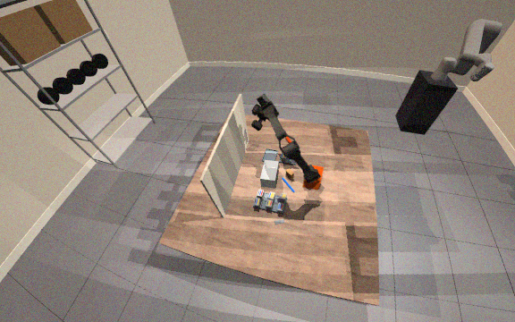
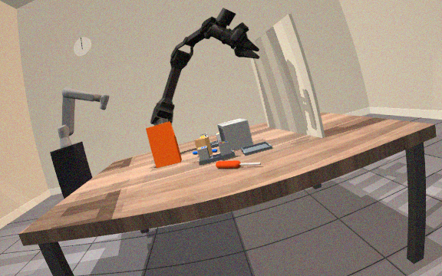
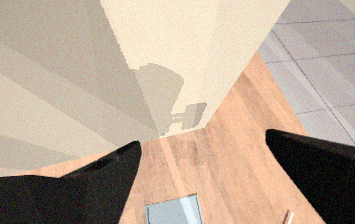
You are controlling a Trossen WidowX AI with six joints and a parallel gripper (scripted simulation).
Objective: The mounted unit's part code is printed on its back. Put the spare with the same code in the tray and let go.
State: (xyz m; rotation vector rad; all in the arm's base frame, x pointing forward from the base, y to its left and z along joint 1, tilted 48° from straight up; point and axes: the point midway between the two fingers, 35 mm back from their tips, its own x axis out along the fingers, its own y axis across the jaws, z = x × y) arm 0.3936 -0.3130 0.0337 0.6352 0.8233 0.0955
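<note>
The job looks barely begun: no spare lies in the tray point(image 1: 270, 156) point(image 2: 256, 148) point(image 3: 170, 212), as far as the pictures show. The gripper point(image 2: 258, 54) point(image 3: 201, 141) hangs high above the bench point(image 1: 311, 250) point(image 2: 340, 138) point(image 3: 238, 150) near the pale upright panel point(image 1: 226, 156) point(image 2: 286, 77) point(image 3: 188, 45) — fingers spread wide, nothing between them.

The spares probably include the small labelled blocks point(image 1: 270, 201) grouped past one end of the grey box point(image 1: 269, 172) point(image 2: 236, 134); the tray lies by its other end. Which unit is the mounted one, I cannot tell, and no code is legible. What remains, I judge, is nearly everything — reading the back, matching the code, then picking, placing and releasing. Choosing by colour alone could bring the wrong spare.
</note>
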